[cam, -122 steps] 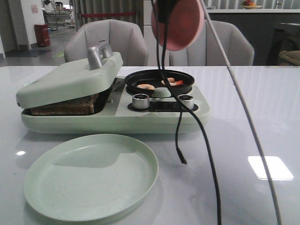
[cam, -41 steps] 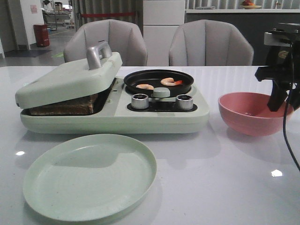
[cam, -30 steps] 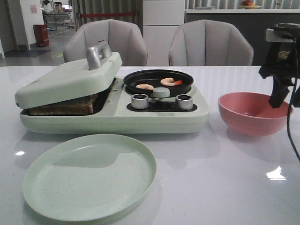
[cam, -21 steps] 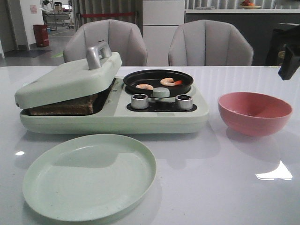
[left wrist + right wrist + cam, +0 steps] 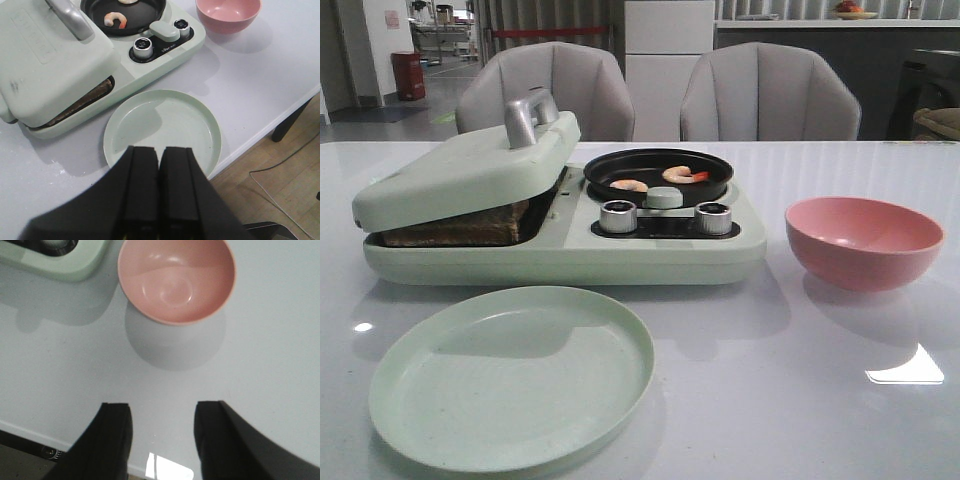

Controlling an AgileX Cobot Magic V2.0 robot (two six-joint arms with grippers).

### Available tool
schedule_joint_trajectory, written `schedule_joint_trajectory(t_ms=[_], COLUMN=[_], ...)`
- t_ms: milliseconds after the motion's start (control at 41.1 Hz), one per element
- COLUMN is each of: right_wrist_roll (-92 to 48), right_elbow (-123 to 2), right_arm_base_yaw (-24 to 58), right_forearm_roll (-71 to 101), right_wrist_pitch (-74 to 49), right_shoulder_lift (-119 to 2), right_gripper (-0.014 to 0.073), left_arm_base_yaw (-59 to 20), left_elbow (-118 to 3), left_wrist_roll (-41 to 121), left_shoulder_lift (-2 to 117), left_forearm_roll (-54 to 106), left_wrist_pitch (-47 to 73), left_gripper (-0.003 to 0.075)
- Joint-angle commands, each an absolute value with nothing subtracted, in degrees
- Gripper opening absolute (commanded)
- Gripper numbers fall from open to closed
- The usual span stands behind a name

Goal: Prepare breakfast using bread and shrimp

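A pale green breakfast cooker (image 5: 560, 250) is set on the white surface (image 5: 800, 380), its hinged lid (image 5: 470, 170) resting tilted on the bread (image 5: 455, 228), whose dark crust is seen in the gap below; the lid seems propped only by the thickness of the slices. Two shrimp (image 5: 663, 179) lie in the small black pan (image 5: 658, 172) on the cooker's right half, placed there presumably for frying. An empty green plate (image 5: 510, 375) is set just in front of the cooker, probably to receive the finished food, and an empty pink bowl (image 5: 863, 241) stands to the right, apart from the cooker. In the left wrist view the left tool (image 5: 159, 200) is held above the plate's near edge with its fingers nearly closed. In the right wrist view the right tool (image 5: 162, 440) is held over the surface near the bowl, its fingers spread apart and empty. Neither arm appears in the front view, so both are judged to be clear of the work.
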State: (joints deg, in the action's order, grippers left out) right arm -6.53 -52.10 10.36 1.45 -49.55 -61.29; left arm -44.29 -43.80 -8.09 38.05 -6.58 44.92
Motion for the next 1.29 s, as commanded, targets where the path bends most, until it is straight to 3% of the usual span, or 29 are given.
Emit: schedule_joint_trajectory(t_ms=[0,438,901,974,1266], right_wrist_roll=[-5.5,-3.5,1.1,1.1,1.1], right_elbow=[-51.7,-48.0,-48.0,-48.0,-48.0], right_arm_base_yaw=[10.4,10.4,10.4,10.4,10.4], right_forearm_roll=[1.5,2.1,0.0,0.0,0.0], right_wrist_pitch=[-50.1,-59.4,-63.2,-63.2,-63.2], right_shoulder_lift=[-54.3,-31.3,-25.4,-25.4,-25.4], right_gripper=[0.0422,0.0422,0.0413,0.0367,0.0040], left_arm_base_yaw=[-44.8,-44.8,-44.8,-44.8,-44.8], left_elbow=[-45.2,-45.2,-45.2,-45.2,-45.2], left_wrist_roll=[-8.6,-8.6,-8.6,-8.6,-8.6], left_shoulder_lift=[38.0,38.0,38.0,38.0,38.0], left_forearm_roll=[-6.6,-8.2,-10.0,-10.0,-10.0], left_wrist_pitch=[40.5,40.5,40.6,40.6,40.6], left_gripper=[0.0104,0.0104,0.0104,0.0104,0.0104])
